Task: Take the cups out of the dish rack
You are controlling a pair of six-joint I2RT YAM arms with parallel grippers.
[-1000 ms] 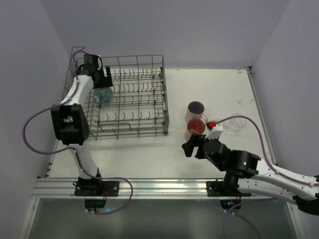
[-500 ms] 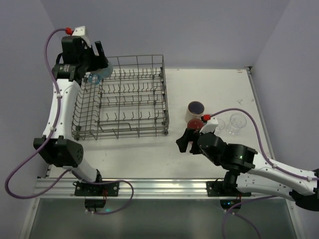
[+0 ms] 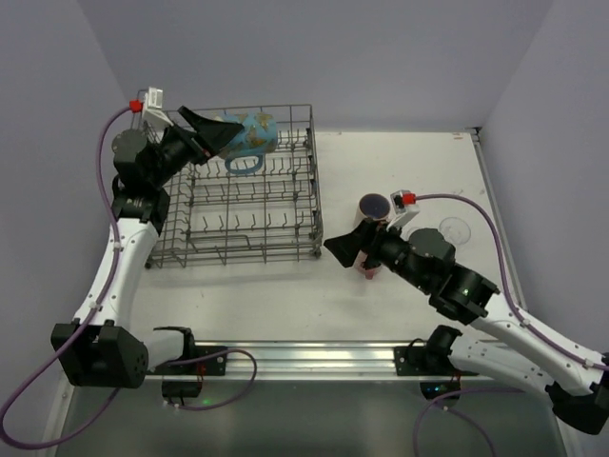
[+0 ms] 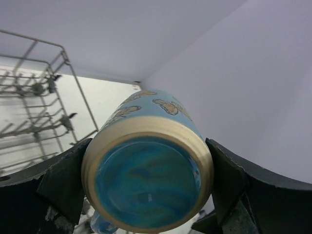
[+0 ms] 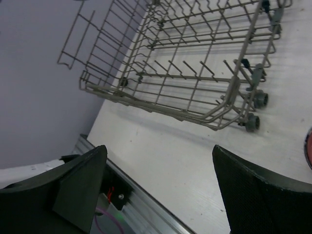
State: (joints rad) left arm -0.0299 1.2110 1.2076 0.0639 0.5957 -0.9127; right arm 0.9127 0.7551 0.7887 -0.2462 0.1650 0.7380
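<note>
Counting five cups (image 3: 249, 133), one dish rack (image 3: 238, 249). Blue butterfly cup (image 4: 146, 187) pinched between left gripper (image 3: 224, 141) fingers (image 4: 63, 180), up over rack's far rim. Pink-cream mug (image 3: 374, 207) and two clear tumblers (image 3: 455, 231), faint, on table (image 3: 266, 295) right of rack. Red mug (image 3: 367, 268) mostly hidden behind right gripper (image 3: 343, 246). Right gripper fingers (image 5: 80, 185) spread, empty, over bare table beside rack's near corner.

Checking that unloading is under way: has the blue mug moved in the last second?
Yes. The blue mug in the left hand rose from the rack's left side to its far rim.
</note>
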